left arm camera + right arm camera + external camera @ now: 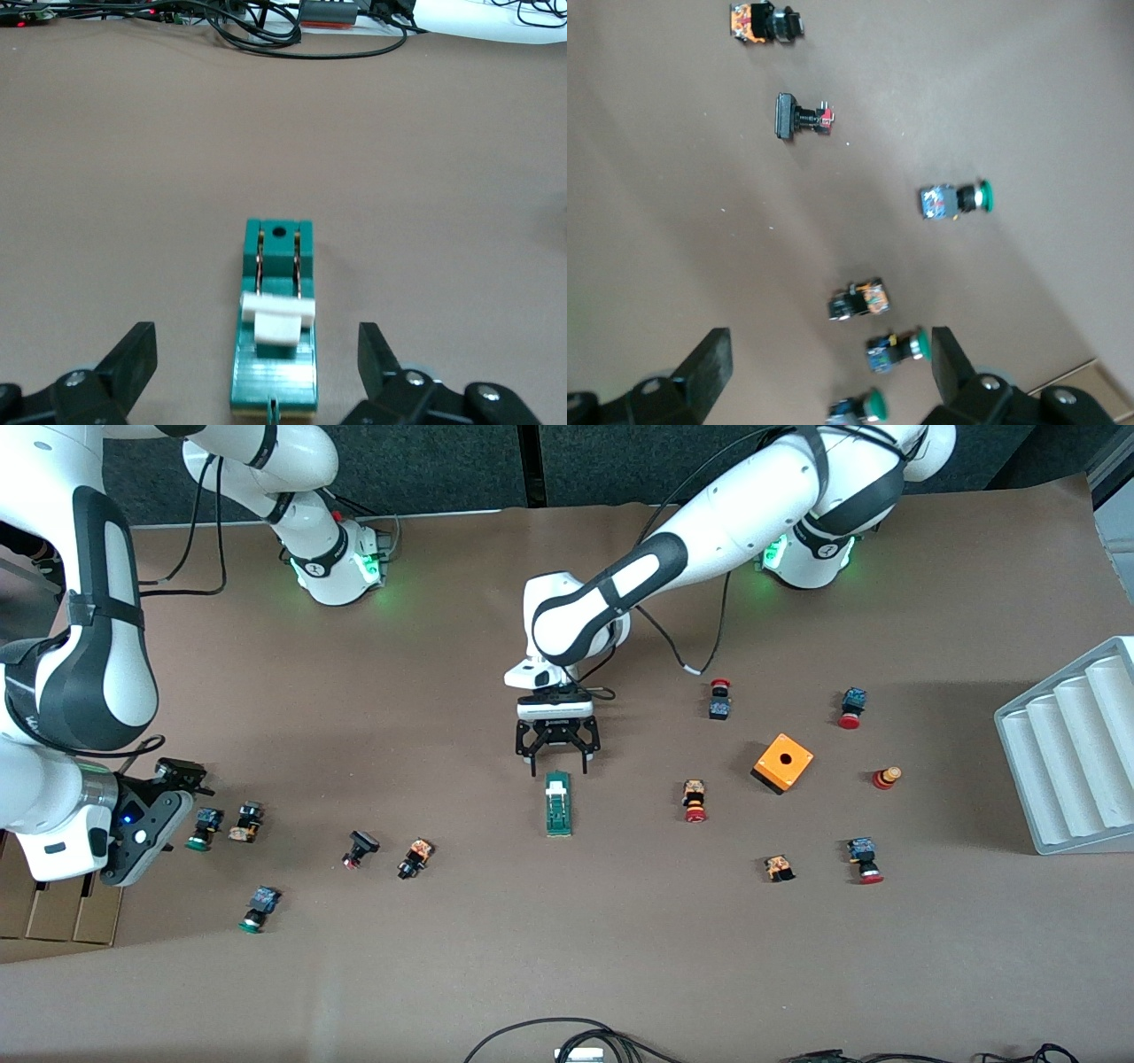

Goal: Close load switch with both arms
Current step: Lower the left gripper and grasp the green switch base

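Currently in the approach step, nothing gripped yet. On both sides of the load switch, loose push buttons (260, 908) lie scattered on the table (567, 957). The load switch (558, 803) lies mid-table, long axis running toward the camera; in the left wrist view its white lever (278, 319) sits across the green body, between the end with the hole and the end nearest the gripper. Can't tell from these views whether the lever stands raised or is partly down.

Left gripper (558, 762) hangs low just over the switch's end farther from the camera, fingers spread wide, one on each side of the body and clear of it. Right gripper (146, 828) is at the right arm's end of the table, over a cluster of buttons, fingers (700, 372) also spread and holding nothing; that arm waits.

Next move, as I read it: left comes down and pinches the green body to pin it. Right then has to travel to mid-table and press the lever flat. Risk: an unpinned switch slides.

Farther up: orange box (783, 762) and white ribbed tray (1067, 753), toward the left arm's end.
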Motion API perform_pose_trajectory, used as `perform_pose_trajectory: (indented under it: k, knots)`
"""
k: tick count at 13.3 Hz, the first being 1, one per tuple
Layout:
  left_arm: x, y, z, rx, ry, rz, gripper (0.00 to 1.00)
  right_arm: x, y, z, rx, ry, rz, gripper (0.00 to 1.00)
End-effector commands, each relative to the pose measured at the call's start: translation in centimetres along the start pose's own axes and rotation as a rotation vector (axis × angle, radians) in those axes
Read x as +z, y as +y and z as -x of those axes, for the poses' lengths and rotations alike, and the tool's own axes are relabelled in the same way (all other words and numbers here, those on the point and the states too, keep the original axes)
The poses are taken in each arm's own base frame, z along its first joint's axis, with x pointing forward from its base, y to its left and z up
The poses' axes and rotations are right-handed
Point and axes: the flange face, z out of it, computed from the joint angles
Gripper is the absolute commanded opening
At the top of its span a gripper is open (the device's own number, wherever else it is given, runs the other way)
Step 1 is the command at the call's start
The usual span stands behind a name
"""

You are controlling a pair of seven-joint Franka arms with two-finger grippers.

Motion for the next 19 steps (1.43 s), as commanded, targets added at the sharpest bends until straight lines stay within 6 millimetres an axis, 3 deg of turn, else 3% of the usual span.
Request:
perform_pose_trajectory:
  k: [1, 3, 7, 11, 14, 16, 19]
  knots:
    - [0.6, 0.5, 2.8, -0.022, 0.085, 0.021, 1.0, 0.1, 1.0, -0.2, -0.144, 0.011, 0.043, 1.0]
    - [1.8, -0.1, 4.7, 0.008, 0.137, 0.016, 0.99, 0.0, 0.7, -0.5, -0.145, 0.01, 0.038, 1.0]
    - [2.0, 0.1, 5.4, 0.013, 0.156, 0.026, 0.69, 0.2, 0.6, -0.8, -0.155, 0.013, 0.032, 1.0]
    - [2.5, 0.2, 6.2, -0.013, 0.168, 0.053, 0.69, 0.6, 0.5, -1.4, -0.164, 0.016, 0.029, 1.0]
    - [1.9, 0.5, 6.6, -0.014, 0.169, 0.062, 0.66, 1.8, -1.1, -5.1, -0.199, 0.05, -0.003, 1.0]
    - [2.0, 0.5, 6.8, -0.013, 0.168, 0.06, 0.54, 2.6, -2.1, -7.2, -0.219, 0.081, -0.031, 1.0]
    - [2.2, 0.4, 6.7, -0.011, 0.171, 0.058, 0.53, 3.1, -4.2, -11.2, -0.28, 0.084, -0.018, 1.0]
